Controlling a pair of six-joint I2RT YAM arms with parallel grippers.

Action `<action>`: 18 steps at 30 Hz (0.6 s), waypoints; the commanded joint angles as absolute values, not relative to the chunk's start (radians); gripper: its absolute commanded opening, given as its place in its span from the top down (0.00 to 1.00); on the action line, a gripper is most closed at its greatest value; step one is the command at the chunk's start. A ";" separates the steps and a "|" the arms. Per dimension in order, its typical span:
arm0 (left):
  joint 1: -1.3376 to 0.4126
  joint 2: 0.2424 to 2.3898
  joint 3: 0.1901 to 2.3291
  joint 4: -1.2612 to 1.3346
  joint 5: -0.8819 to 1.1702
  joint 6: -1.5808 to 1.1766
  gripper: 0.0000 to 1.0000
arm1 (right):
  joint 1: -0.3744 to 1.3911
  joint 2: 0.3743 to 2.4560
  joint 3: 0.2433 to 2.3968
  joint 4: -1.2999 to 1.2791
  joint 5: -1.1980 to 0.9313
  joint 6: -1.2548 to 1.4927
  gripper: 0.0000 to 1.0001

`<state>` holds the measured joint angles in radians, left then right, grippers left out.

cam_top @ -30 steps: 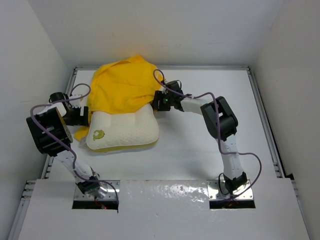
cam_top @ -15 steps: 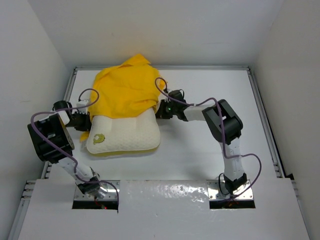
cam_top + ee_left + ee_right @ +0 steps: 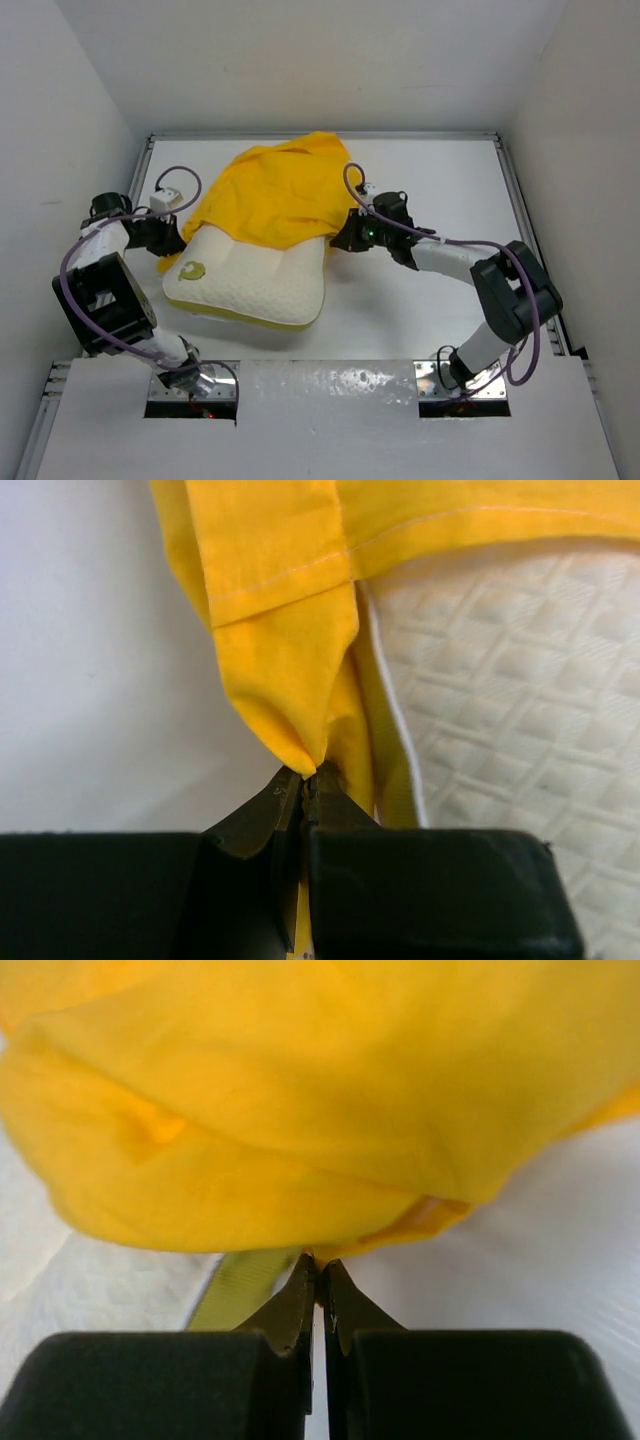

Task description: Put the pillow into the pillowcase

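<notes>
- The pillow (image 3: 255, 285) lies on the table (image 3: 430, 300), left of centre. Its far part is covered by the pillowcase (image 3: 280, 190); the near part, with the yellow emblem (image 3: 192, 268), is bare.
- The left gripper (image 3: 306, 783) is closed tight, with a fold of the pillowcase edge pinched between the tips, just beside the pillow's left side.
- The right gripper (image 3: 319, 1268) is likewise closed tight on yellow cloth, at the pillow's far right corner.
- Step in hand (judged): the case mouth is held at 2 points and is being worked over the pillow; well under half appears sheathed.
- Whether the lower cloth layer sits under the pillow cannot be told.
- Next move (judged): both pinched edges need to be drawn toward the near edge together, with the mouth kept wide and the pillow prevented from sliding along.
</notes>
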<state>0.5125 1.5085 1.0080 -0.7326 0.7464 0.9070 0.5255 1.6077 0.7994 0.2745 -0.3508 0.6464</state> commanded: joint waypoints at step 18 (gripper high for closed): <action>0.514 1.594 0.888 -0.732 0.635 0.951 1.00 | 0.474 1.835 0.741 0.345 -0.354 0.680 0.45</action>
<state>0.5106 1.6005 0.8936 -0.7406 0.6498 0.9264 0.4698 1.7897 0.7307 0.3202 -0.3504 0.6823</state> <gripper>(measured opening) 0.018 0.534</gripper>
